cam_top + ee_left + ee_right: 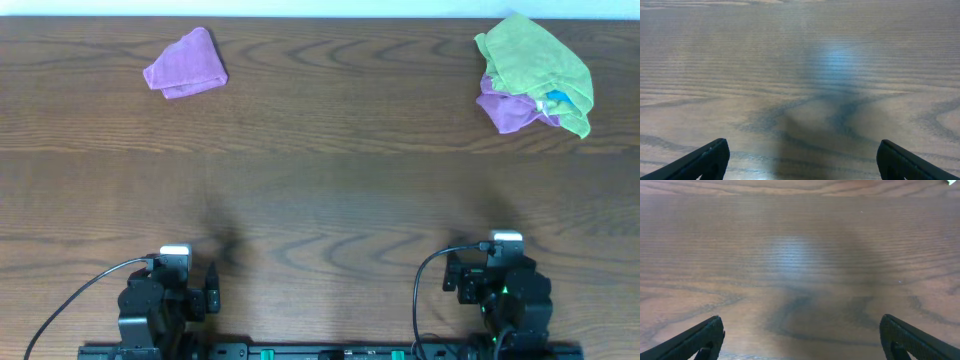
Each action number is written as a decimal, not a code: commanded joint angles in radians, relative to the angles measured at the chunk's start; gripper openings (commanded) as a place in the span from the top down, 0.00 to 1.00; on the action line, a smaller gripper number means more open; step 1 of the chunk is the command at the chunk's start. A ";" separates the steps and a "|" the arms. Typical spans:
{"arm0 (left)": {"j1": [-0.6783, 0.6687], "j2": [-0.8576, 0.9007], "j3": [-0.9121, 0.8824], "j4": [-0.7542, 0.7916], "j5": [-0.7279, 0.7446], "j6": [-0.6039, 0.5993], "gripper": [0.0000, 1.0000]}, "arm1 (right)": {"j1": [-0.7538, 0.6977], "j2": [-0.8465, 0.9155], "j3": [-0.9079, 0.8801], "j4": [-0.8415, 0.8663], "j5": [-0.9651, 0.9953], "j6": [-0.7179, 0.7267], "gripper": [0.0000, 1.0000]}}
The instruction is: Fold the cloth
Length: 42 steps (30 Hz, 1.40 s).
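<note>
The cloth [186, 63], plain purple and loosely bunched, lies at the far left of the wooden table [330, 180]. It appears only in the overhead view. My left arm [165, 295] and right arm [505, 285] sit at the near edge, far from it. In the left wrist view my left gripper [802, 150] is open, with only bare wood between its fingers [715, 157]. My right gripper [801, 327] is likewise open over bare wood, its fingers [707, 335] wide apart.
At the far right corner a lime-green cloth [535, 65] lies draped over another purple cloth [508, 108] that has a small white-blue tag [556, 98]. Black cables [80, 295] curve from both wrist cameras back toward the near edge.
</note>
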 commanded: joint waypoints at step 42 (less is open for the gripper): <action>-0.005 -0.008 -0.010 -0.058 -0.006 0.011 0.05 | -0.010 -0.072 -0.051 0.003 -0.002 -0.048 0.01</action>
